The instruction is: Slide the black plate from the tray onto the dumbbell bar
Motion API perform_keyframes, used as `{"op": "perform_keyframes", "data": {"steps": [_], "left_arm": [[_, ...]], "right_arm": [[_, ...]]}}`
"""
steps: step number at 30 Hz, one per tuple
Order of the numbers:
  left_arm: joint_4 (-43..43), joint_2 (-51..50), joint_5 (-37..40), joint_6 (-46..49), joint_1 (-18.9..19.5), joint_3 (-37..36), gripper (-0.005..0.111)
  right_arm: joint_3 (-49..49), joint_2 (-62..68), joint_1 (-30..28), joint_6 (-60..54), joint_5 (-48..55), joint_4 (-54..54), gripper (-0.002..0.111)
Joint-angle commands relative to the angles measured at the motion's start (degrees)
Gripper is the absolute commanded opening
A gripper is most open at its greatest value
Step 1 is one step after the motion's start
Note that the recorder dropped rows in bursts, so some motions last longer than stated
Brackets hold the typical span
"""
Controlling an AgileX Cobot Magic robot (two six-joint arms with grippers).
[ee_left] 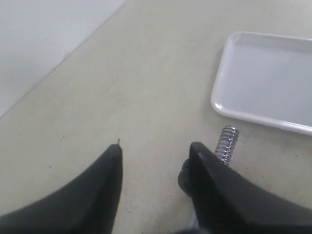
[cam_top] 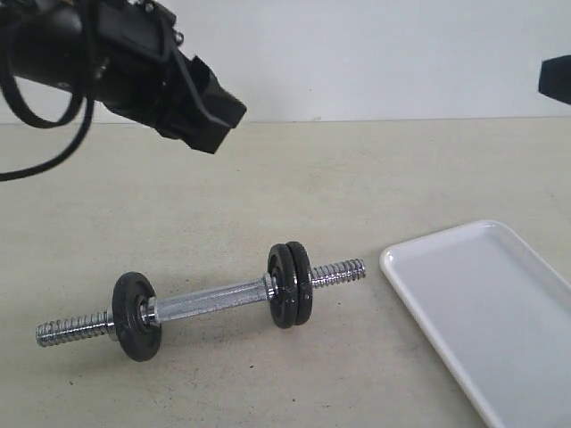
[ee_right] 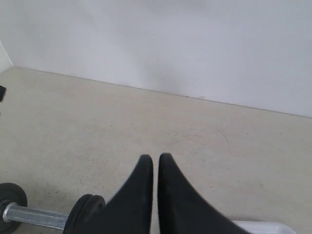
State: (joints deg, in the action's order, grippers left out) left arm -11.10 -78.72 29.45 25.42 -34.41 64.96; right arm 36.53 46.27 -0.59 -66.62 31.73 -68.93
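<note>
Left gripper (ee_left: pixel 156 148) partly open, right gripper (ee_right: pixel 155 158) closed, both holding nothing

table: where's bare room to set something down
Bare: the wide table stretch between the bar and the wall, and inside the tray. Tight: the narrow gap between the bar's threaded end and the tray rim.

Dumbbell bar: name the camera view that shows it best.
The exterior view: the whole dumbbell bar is visible, both threaded ends included. The left wrist view shows only one threaded tip; the right wrist view catches a short stretch at the picture's edge.
</note>
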Motion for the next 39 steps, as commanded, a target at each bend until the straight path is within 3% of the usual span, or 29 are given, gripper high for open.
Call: {"op": "perform_keyframes", "data": {"steps": [1, 6, 15, 24, 31, 39], "left_arm": [[0.69, 5.59, 1.4, -1.38, -0.04, -2.19, 0.04], [2.46, 12.1, 1.86, -3.74, -0.04, -7.38, 0.04], [9.57, 26.1, -1.0, -16.24, -0.04, -19.79, 0.039], [11.1, 44.66, -3.18, -29.06, -0.04, -38.82, 0.033], [10.08, 53.5, -8.96, -41.08, -0.04, -51.3, 0.033], [7.03, 55.15, -22.25, -41.99, -0.04, -59.84, 0.033]], "right_arm": [[-4.8, -6.4, -0.19, 0.29, -1.97, 0.7, 0.0], [-9.14, -13.71, -0.19, 0.29, -2.2, 0.7, 0.0], [-13.15, -26.84, -0.19, 4.17, -1.86, 3.12, 0.0], [-13.15, -39.47, -0.19, 20.98, 5.37, 16.06, 0.0], [-14.05, -45.93, -0.19, 27.91, 10.62, 18.24, 0.0], [-20.51, -46.27, -0.19, 33.91, 6.23, 14.6, 0.0]]}}
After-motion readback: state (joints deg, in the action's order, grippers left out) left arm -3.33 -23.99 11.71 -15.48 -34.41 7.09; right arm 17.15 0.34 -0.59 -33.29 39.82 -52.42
